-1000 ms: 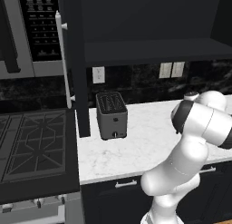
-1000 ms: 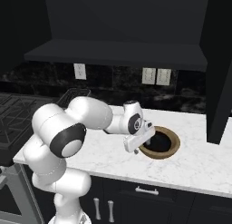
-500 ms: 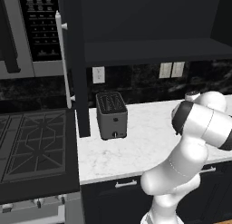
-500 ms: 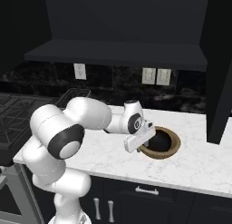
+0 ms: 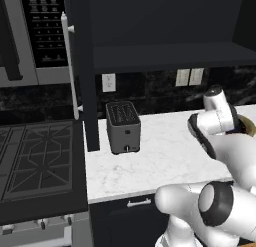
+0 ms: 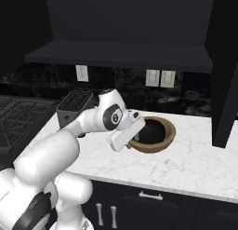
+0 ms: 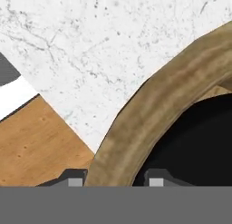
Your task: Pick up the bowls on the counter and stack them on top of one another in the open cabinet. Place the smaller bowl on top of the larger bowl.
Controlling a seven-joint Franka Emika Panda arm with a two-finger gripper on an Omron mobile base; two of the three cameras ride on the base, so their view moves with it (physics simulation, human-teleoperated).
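The hand is closed, its fingers gripping the brown bowl rim above the tabletop; it is lifting the bowl.

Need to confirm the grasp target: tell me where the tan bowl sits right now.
In the right base view the tan bowl is held above the white counter, right of the toaster, with the black bowl inside it and the gripper straddling its near rim.

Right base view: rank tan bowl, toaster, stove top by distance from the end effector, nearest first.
1. Tan bowl: the end effector is at its near-left rim; in the hand view its tips straddle that rim.
2. Toaster: on the counter behind the arm, to the left.
3. Stove top: far left, past the counter's edge.
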